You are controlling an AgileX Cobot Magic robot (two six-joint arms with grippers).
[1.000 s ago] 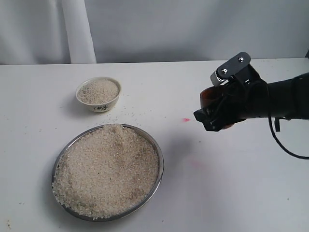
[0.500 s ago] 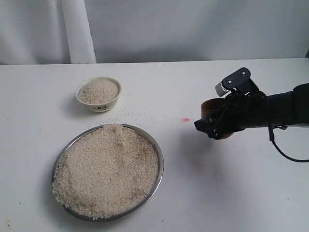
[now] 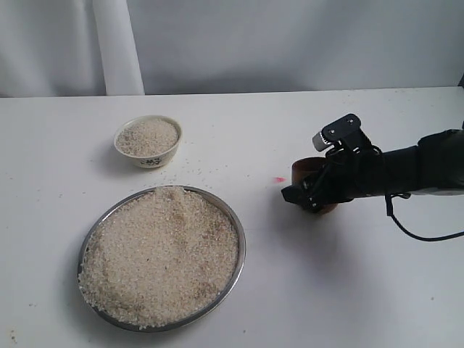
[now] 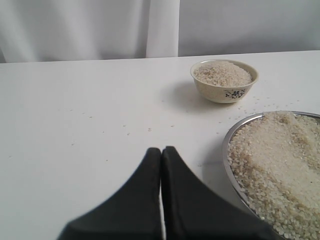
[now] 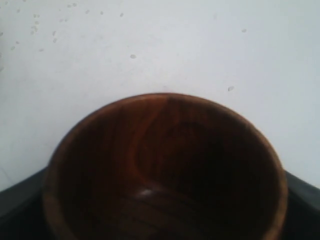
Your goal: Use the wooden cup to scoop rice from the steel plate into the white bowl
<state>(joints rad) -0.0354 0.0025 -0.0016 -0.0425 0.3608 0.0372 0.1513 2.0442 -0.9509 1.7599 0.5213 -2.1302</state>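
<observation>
The steel plate (image 3: 240,246) sits at the front left, heaped with rice (image 3: 163,250). Behind it stands the white bowl (image 3: 148,156), also full of rice (image 3: 147,136). To the right of the plate, my right gripper (image 3: 308,190) is shut on the wooden cup (image 3: 303,171), low over the table. The right wrist view looks into the cup (image 5: 165,165); its inside is dark with no rice showing, and a black finger (image 5: 20,197) stands at each side. My left gripper (image 4: 161,150) is shut and empty, left of the plate (image 4: 231,137) and the bowl (image 4: 225,93).
Loose grains lie scattered on the white table (image 3: 348,290) around the bowl and plate. A small pink mark (image 3: 279,179) sits just left of the cup. A white curtain (image 3: 116,43) hangs behind the table's far edge.
My right gripper has come down and slightly left with the cup, from well above the table to just over its surface. The plate, bowl and rice have not moved.
</observation>
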